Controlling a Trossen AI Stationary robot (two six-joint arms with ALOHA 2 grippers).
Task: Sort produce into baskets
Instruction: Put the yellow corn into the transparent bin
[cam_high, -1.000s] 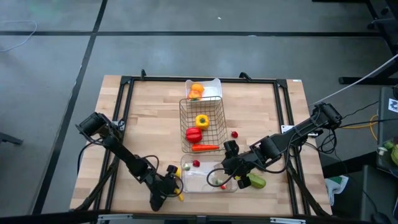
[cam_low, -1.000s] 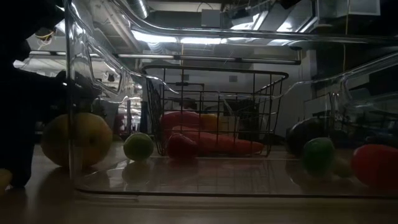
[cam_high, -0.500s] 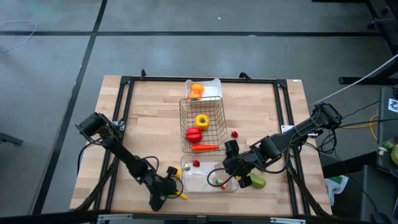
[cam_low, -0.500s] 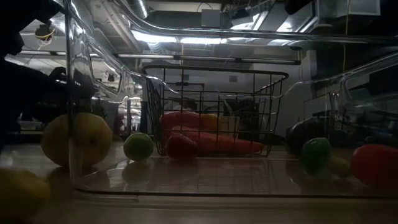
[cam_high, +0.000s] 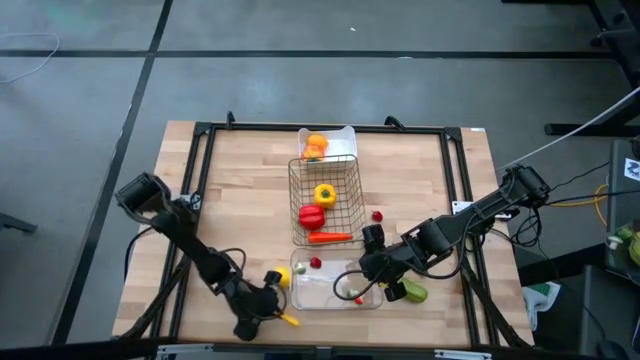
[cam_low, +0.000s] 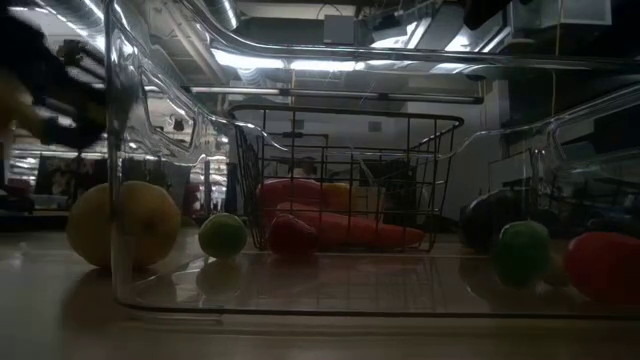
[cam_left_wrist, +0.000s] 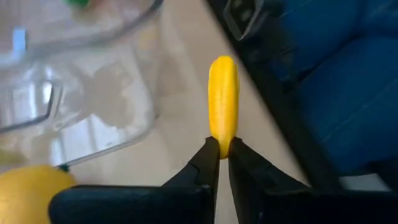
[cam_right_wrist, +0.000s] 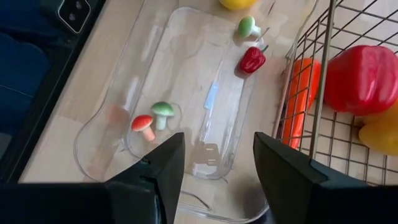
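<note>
My left gripper (cam_high: 272, 314) is near the table's near edge, left of the clear plastic tray (cam_high: 335, 284), shut on a small long yellow piece of produce (cam_left_wrist: 222, 99), which also shows in the high view (cam_high: 289, 320). A lemon (cam_high: 282, 276) lies on the table by the tray's left end. My right gripper (cam_right_wrist: 221, 186) is open over the tray's right part (cam_high: 363, 273), touching nothing. The tray holds several tiny toy mushrooms (cam_right_wrist: 152, 117) and a small red pepper (cam_right_wrist: 252, 59). The wire basket (cam_high: 325, 205) holds peppers and a carrot (cam_high: 330, 238). My left gripper pinches the yellow piece by its one end (cam_left_wrist: 221, 142) between its two fingertips (cam_left_wrist: 210, 155). The piece sticks out past the fingertips, in line with the fingers. It is lifted clear of the table.
The white tray (cam_high: 345, 133) with orange produce stands at the far side behind the wire basket. A green cucumber (cam_high: 412, 292) lies on the table right of the clear tray, and a small red piece (cam_high: 377, 215) right of the basket. The table's dark frame edge (cam_left_wrist: 273, 93) is close to my left gripper.
My left gripper has gone up and a little toward the table's near edge with the yellow piece, lifting it clear of the table. The lemon has stayed beside the clear tray. My right gripper has kept still.
</note>
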